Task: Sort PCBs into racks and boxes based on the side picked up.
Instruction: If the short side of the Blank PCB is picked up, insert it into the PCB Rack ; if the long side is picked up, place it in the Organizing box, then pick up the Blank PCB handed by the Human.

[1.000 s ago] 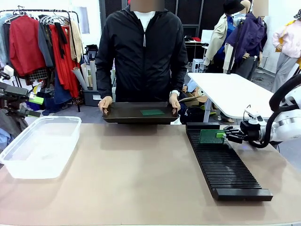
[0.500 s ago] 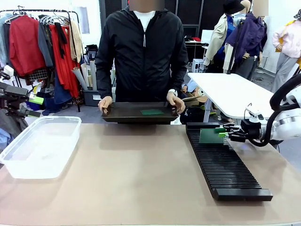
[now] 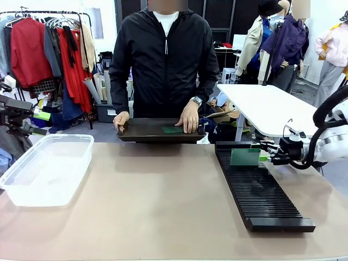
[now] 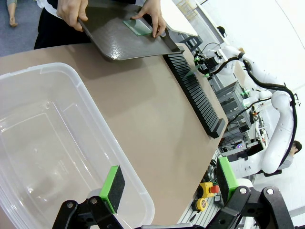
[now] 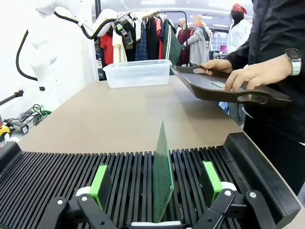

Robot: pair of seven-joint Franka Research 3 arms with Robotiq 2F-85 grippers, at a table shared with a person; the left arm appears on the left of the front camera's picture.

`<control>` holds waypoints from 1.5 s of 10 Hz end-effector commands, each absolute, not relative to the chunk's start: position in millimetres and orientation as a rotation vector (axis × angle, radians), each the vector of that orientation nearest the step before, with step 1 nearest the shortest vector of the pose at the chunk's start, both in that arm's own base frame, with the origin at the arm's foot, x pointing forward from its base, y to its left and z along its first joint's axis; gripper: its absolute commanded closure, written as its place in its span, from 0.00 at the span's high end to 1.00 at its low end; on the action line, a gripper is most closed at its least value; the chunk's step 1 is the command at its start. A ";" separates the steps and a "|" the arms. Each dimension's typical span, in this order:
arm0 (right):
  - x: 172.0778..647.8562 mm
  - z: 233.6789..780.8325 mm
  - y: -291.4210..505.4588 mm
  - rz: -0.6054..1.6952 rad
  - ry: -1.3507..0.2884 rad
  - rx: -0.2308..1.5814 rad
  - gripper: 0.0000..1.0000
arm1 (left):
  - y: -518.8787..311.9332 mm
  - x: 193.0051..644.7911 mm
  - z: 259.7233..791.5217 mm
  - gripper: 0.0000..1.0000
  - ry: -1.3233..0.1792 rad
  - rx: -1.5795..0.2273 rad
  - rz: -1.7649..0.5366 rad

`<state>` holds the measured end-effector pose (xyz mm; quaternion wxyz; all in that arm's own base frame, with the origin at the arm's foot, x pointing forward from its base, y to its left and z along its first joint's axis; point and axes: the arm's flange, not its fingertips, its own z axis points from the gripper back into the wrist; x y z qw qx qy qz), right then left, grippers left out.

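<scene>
Brown worktop [image 3: 163, 190] runs across the frame; at its right a PCB [image 3: 244, 157] stands in the rack [image 3: 261, 196]. My right tool [image 5: 155, 183] is spread wide, pads off it. I should pull straight back, not bump it.

Bright, even light came from overhead. Soft shadows lay on the tan counter [image 3: 163, 206] under the dark flat tray [image 3: 144, 129] and beside the long black ribbed rack [image 3: 261, 193]. The clear plastic tub [image 3: 38, 193] carried faint glare. Both wrist views bowed straight lines near their edges; the front view was sharp.
</scene>
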<state>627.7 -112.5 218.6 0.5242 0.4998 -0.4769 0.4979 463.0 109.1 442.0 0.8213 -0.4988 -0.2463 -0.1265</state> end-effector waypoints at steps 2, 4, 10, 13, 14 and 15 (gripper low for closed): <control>627.5 217.8 -112.2 1.192 -1.142 1.197 1.00 | 109.0 462.3 444.4 1.00 -0.522 -1.063 -0.266; 627.5 217.8 -112.2 1.192 -1.142 1.197 1.00 | 109.0 462.3 444.4 1.00 -0.522 -1.063 -0.266; 627.5 217.8 -112.2 1.192 -1.142 1.197 1.00 | 109.0 462.3 444.4 1.00 -0.522 -1.063 -0.266; 627.5 217.8 -112.2 1.192 -1.142 1.197 1.00 | 109.0 462.3 444.4 1.00 -0.522 -1.063 -0.266; 627.5 217.8 -112.2 1.192 -1.142 1.197 1.00 | 109.0 462.3 444.4 1.00 -0.522 -1.063 -0.266; 627.5 217.8 -112.2 1.192 -1.142 1.197 1.00 | 109.0 462.3 444.4 1.00 -0.522 -1.063 -0.266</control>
